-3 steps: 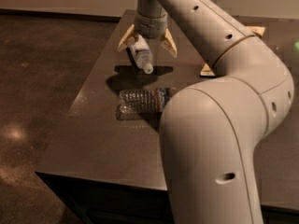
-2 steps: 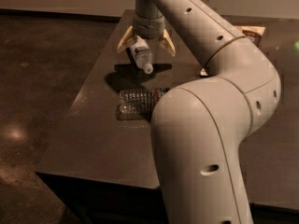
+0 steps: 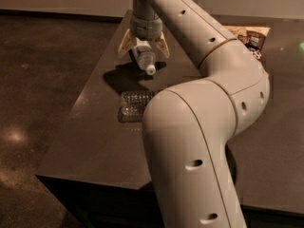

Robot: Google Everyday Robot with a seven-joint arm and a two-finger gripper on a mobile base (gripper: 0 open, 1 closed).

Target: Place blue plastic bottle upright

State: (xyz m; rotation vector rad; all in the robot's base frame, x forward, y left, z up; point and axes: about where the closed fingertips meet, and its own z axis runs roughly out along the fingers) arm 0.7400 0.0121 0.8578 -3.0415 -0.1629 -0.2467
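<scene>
The blue plastic bottle (image 3: 144, 59) is short and pale bluish, with a white label and a white cap. It lies on the dark table (image 3: 95, 141), cap pointing down and to the right, and casts a shadow below. My gripper (image 3: 143, 51) is near the table's far left part, starting to close around the bottle, with its tan fingers (image 3: 124, 44) on either side. My arm reaches over the table from the lower right.
A longer clear ribbed bottle (image 3: 134, 105) lies on its side on the table in front of the gripper, partly hidden by my arm. Snack packets (image 3: 250, 37) lie at the back right. The table's left and front edges drop to a dark floor.
The gripper and the bottle have stayed almost in place. The arm's elbow has swung left and leaves more of the table on the right in view.
</scene>
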